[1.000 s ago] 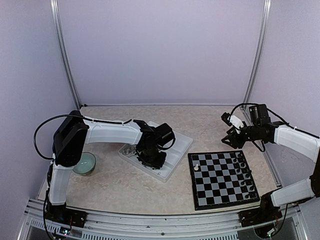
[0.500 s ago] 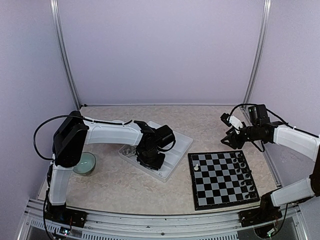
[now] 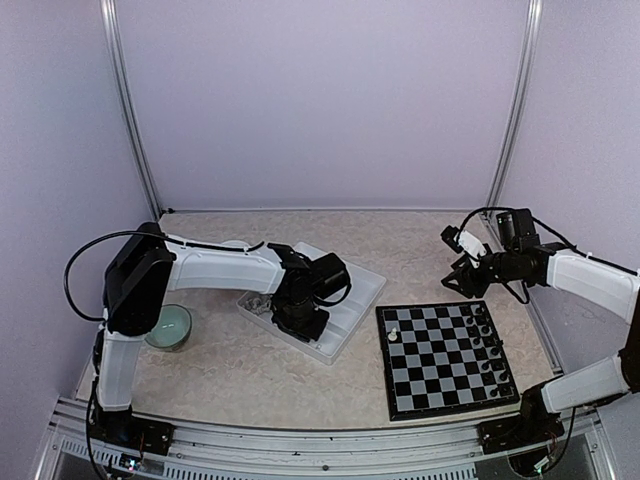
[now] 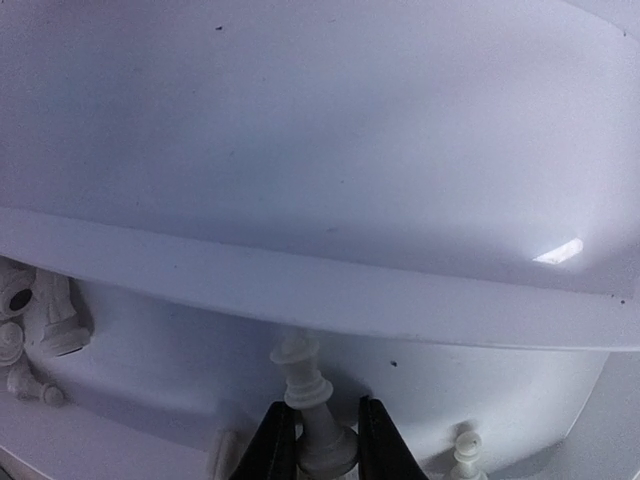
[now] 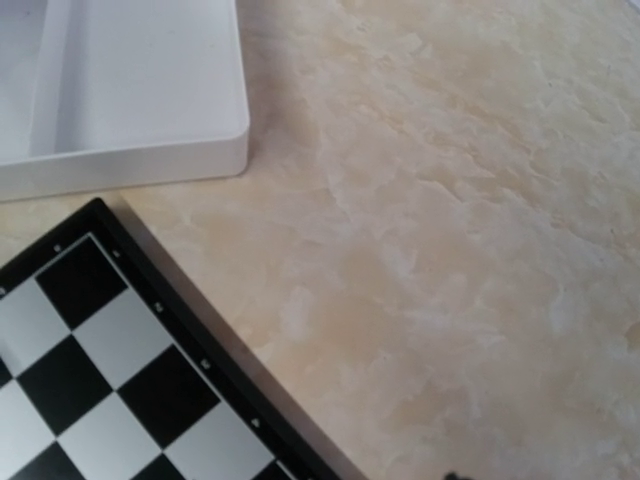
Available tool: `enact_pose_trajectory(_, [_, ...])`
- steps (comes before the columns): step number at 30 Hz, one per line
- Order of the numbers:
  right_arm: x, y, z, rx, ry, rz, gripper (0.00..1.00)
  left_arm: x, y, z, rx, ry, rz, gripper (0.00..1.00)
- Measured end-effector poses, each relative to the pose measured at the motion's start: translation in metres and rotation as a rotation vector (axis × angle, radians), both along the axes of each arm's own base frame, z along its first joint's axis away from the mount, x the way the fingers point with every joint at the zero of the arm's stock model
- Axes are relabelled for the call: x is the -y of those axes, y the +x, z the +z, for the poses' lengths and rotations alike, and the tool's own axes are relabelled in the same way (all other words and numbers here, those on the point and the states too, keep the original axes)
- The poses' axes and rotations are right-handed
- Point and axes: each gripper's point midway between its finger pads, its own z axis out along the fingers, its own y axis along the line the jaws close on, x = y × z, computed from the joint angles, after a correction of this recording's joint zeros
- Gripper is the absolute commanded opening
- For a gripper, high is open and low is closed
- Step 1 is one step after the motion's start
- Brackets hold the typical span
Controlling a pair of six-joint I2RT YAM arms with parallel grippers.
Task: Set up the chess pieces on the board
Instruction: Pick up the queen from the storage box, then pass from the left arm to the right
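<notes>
White plastic surrounds the left tool [image 3: 297, 318] in the top view: it is sunk into the tray [image 3: 365, 285], with the board [image 3: 440, 362] well off to its right on the bench [image 3: 240, 375]. Since a second ago this tool has been shifted slightly within the tray. Nothing on the board has been altered: one white man [image 3: 392, 333] is stood on the side nearest the left tool, and black pieces [image 3: 483, 345] are lined along the side nearest the right tool [image 3: 466, 282], which is hung just beyond the board's far edge.

From the left wrist, a white piece [image 4: 306, 385] is seen lying on its side between the fingers, its base pinched from both sides. The jaws, wider a moment ago, have been drawn in onto it. The pick is therefore judged made, and a lift toward the board is judged due. Spare pieces [image 4: 40, 320] are left lying to this tool's left.

From the right wrist, only a corner of the board and of the tray is shown beneath the tool. Its jaws are held apart, nothing being carried.
</notes>
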Motion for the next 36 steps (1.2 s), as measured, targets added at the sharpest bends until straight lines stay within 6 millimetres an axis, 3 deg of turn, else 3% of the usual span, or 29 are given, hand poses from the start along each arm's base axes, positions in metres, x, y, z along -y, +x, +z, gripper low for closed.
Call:
enact_pose_trajectory(4, [-0.005, -0.001, 0.009, 0.002, 0.029, 0.017, 0.51, -0.009, 0.002, 0.006, 0.050, 0.032, -0.040, 0.16])
enact_pose_trajectory(7, [-0.013, 0.004, 0.035, 0.023, 0.073, 0.044, 0.50, -0.015, 0.004, 0.024, 0.124, 0.021, -0.088, 0.15])
enact_pose_trajectory(11, [-0.036, 0.021, 0.093, 0.076, 0.194, 0.110, 0.49, -0.012, 0.006, 0.074, 0.294, -0.120, -0.160, 0.15])
enact_pose_trajectory(15, [-0.070, 0.025, 0.116, 0.028, 0.291, 0.190, 0.49, 0.005, 0.004, 0.121, 0.440, -0.309, -0.228, 0.16])
enact_pose_trajectory(18, [-0.105, 0.018, 0.115, -0.067, 0.343, 0.272, 0.50, 0.024, -0.003, 0.141, 0.542, -0.424, -0.300, 0.16])
enact_pose_trajectory(23, [-0.152, -0.011, 0.100, -0.252, 0.397, 0.394, 0.51, 0.047, -0.032, 0.139, 0.621, -0.529, -0.434, 0.15])
enact_pose_trajectory(25, [-0.163, -0.021, 0.093, -0.311, 0.401, 0.425, 0.51, 0.053, -0.040, 0.142, 0.641, -0.562, -0.472, 0.15])
enact_pose_trajectory(31, [-0.187, -0.044, 0.073, -0.467, 0.402, 0.486, 0.52, 0.072, -0.049, 0.179, 0.748, -0.672, -0.528, 0.15])
enact_pose_trajectory(36, [-0.201, -0.065, 0.064, -0.540, 0.393, 0.530, 0.51, 0.077, -0.054, 0.185, 0.765, -0.693, -0.549, 0.15])
